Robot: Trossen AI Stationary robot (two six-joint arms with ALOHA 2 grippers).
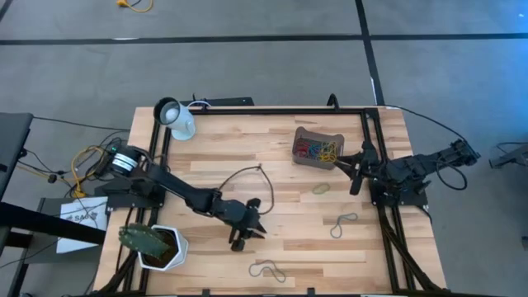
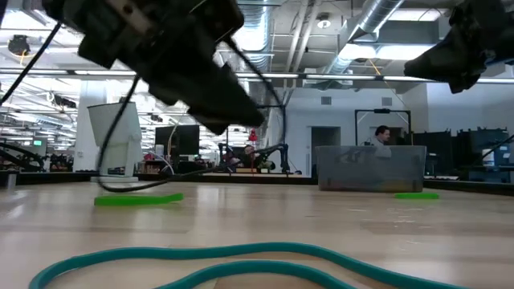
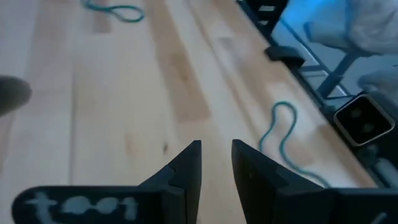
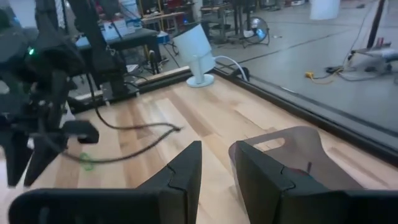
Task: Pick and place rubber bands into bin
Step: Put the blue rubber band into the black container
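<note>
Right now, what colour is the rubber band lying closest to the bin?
Pale yellow-green. The rubber band lies just below the bin in the high view, which shows it best.

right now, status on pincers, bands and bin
Left pincer open, empty, mid-table. Right pincer open, empty, beside bin. Bin holds several bands; four bands loose on table. Black cable lies near left arm.

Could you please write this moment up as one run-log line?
left gripper: open, empty, mid-table | right gripper: open, empty, beside bin | bin: holds bands | loose rubber bands: several on table
</note>
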